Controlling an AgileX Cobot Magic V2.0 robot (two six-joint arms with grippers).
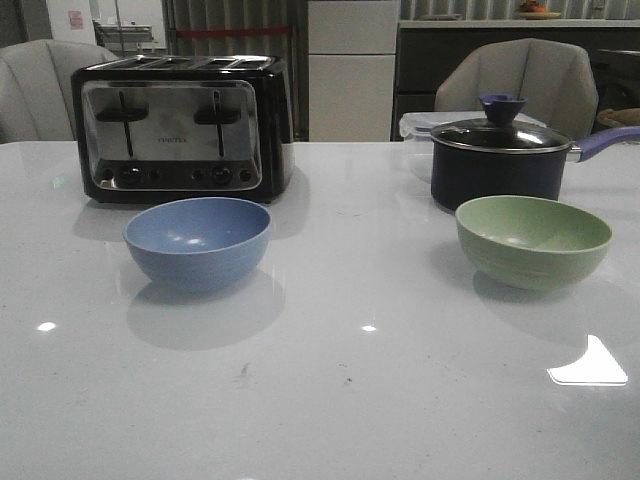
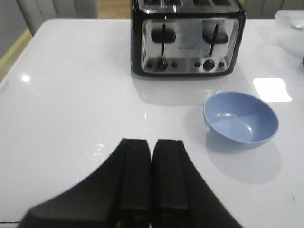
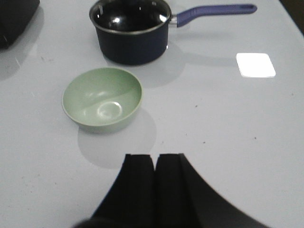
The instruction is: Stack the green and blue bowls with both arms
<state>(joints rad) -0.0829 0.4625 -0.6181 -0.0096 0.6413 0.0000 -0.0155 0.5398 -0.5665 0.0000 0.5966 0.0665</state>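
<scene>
Hands (image 2: pixel 151 147) (image 3: pixel 155 161) appear only in wrist views, fingers together.

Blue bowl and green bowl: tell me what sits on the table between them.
Nothing: the front view shows only bare white table between the blue bowl and the green bowl.

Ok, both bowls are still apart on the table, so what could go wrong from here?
The green bowl sits just in front of the saucepan, so the right hand could bump the pan. The toaster stands close behind the blue bowl. Both hands look shut, left too; the smooth bowls may slide.
</scene>
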